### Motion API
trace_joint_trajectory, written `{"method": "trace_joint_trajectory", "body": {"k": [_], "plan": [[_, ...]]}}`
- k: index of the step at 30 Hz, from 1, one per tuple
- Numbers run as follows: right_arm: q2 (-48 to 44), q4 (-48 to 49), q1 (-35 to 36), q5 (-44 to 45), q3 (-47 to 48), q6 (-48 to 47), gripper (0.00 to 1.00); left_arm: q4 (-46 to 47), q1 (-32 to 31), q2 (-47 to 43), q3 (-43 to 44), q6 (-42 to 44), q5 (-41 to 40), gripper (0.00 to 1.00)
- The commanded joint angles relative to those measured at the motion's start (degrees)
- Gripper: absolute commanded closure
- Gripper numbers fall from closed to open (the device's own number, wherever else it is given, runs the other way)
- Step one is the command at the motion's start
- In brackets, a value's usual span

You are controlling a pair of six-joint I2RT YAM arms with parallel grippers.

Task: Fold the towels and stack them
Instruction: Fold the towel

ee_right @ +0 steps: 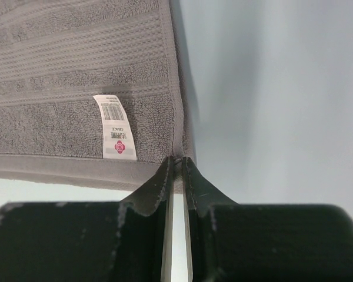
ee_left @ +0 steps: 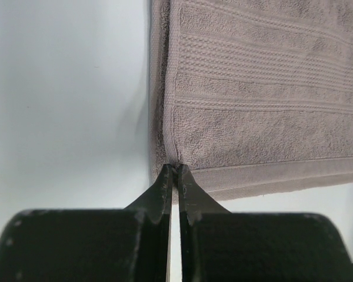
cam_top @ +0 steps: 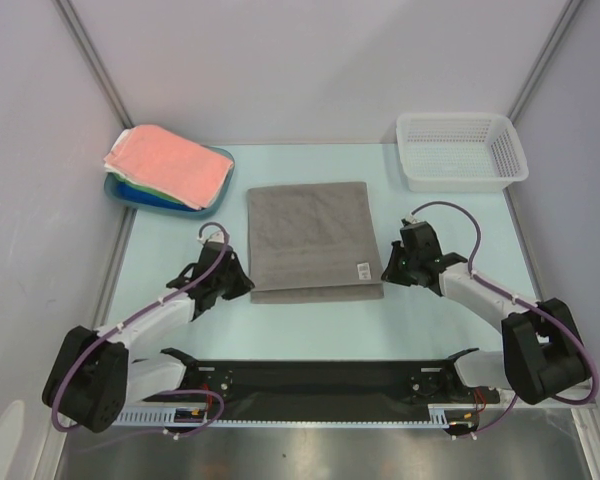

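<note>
Left gripper (ee_left: pixel 175 168) and right gripper (ee_right: pixel 177 160) pinched the grey towel (cam_top: pixel 310 240) by its near corners; such shallow bites could slip on lifting.

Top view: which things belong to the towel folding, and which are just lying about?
In the job: grey towel; towel pile, salmon pink on top; left fingers and right fingers, each shut on a near corner of the grey towel.
Lying about: blue tray under the pile; white basket.
</note>
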Motion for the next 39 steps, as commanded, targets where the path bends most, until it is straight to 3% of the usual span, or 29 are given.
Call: {"method": "trace_joint_trajectory", "body": {"k": [1,8,19,39], "plan": [[-1.8,-2.9,-0.4,3.7,4.3,-1.3,1.00,-2.6,0.0,-3.2,3.3,0.6,-4.4,1.00],[-6.2,-8.0,-0.4,5.3,9.8,-1.9,1.00,-10.2,0.1,-9.1,9.0,2.0,-6.8,1.00],[-11.4,-11.8,-0.4,5.9,10.8,-2.0,1.00,-13.0,0.1,-13.7,9.7,1.9,-6.9,1.00],[-8.0,-2.3,0.8,0.7,-3.8,1.1,1.00,-4.5,0.0,-10.3,-1.8,-0.4,-3.7,1.00]]}}
